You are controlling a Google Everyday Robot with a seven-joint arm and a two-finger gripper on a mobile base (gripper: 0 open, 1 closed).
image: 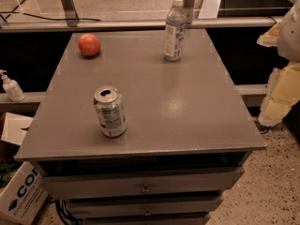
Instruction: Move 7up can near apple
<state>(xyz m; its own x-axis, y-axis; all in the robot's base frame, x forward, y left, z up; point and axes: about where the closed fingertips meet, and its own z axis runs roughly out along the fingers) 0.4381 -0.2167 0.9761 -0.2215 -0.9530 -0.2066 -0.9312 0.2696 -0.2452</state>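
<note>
While the can (109, 111) stands upright on the front left part of the grey desk (187, 107), the hand (281, 86) sits at the right edge of the view, beyond the right side of the desk and well apart from the can. Only pale yellow and white parts of the hand are visible. It is open.

Item positions:
- The can is silvery with a printed label panel. Its top faces up and shows the pull-tab opening.
- The apple (89, 45) is orange-red and lies near the far left corner of the desk, well apart from the can.
- A clear plastic bottle (174, 29) with a white cap stands upright near the far edge, right of centre.

Drawers (145, 184) with small handles run across the desk front. A cardboard box (21, 196) rests on the floor at lower left, and a small pump bottle (10, 86) stands on a ledge at the left.
</note>
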